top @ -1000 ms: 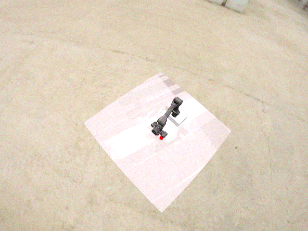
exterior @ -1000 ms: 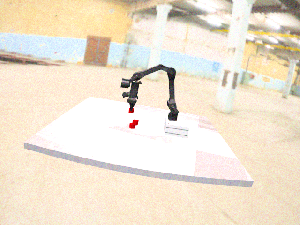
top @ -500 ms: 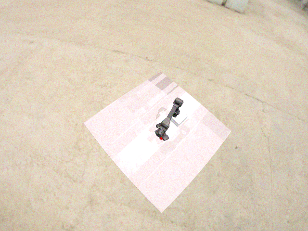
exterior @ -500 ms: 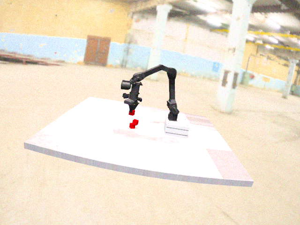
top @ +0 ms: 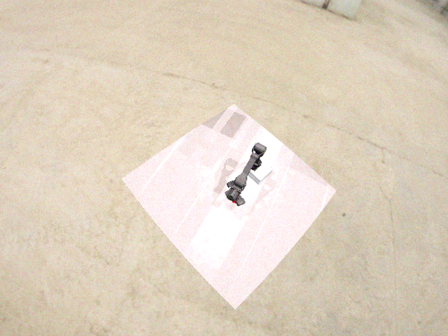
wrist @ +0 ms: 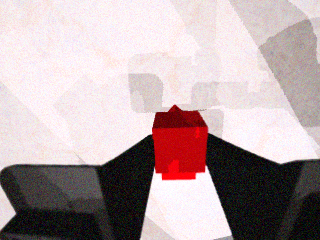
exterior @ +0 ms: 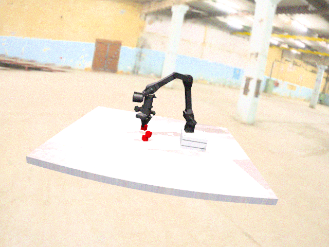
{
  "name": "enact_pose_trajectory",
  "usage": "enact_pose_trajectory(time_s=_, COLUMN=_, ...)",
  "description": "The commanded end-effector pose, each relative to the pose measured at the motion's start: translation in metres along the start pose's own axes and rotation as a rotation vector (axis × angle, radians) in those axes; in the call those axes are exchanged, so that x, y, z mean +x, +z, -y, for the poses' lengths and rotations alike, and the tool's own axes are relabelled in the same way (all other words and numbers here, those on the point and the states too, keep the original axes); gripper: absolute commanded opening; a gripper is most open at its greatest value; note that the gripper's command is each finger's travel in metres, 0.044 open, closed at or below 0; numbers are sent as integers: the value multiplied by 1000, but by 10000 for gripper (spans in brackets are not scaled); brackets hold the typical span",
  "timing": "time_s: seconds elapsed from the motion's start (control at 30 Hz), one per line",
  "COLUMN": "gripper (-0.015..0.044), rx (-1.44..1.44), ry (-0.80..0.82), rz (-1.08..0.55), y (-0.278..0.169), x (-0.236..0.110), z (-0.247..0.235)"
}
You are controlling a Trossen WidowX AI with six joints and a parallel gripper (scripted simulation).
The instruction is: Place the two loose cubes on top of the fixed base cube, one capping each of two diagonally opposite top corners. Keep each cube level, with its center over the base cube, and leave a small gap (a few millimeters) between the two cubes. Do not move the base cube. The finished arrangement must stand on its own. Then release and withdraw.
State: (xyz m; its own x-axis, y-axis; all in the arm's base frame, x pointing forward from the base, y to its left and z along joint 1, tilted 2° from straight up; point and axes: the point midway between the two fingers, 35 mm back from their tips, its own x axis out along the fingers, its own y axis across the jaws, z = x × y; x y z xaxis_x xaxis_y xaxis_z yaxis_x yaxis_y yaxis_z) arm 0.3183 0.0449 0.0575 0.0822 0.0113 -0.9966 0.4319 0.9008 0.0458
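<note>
Claw (exterior: 144,125) is clamped on a red cube (wrist: 179,146), fingers partly closed around its sides, pointing straight down. It hangs just above the other two cubes: one cube (exterior: 148,133) sits on the base cube (exterior: 144,138) on the white tabletop (exterior: 106,159). From the wrist view the stack is mostly hidden behind the held cube.

We note three red cubes (exterior: 144,127), a dark grey arm (exterior: 187,92), a white platform (exterior: 106,170) with pale pinkish patches, and a beige floor (exterior: 53,212).
</note>
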Motion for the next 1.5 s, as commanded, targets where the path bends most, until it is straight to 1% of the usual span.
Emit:
enact_pose_trajectory(time_s=0.0, gripper=105, rx=-2, ry=-12, rz=-7, y=-2, x=6, z=2)
enact_pose_trajectory(time_s=0.23, gripper=105, rx=-1, ry=-11, rz=-8, y=-2, x=8, z=2)
enact_pose_trajectory(time_s=0.6, gripper=105, rx=16, ry=-2, rz=-19, y=-1, x=35, z=2)
enact_pose_trajectory(time_s=1.47, gripper=105, rx=16, ry=-2, rz=-19, y=-1, x=36, z=2)
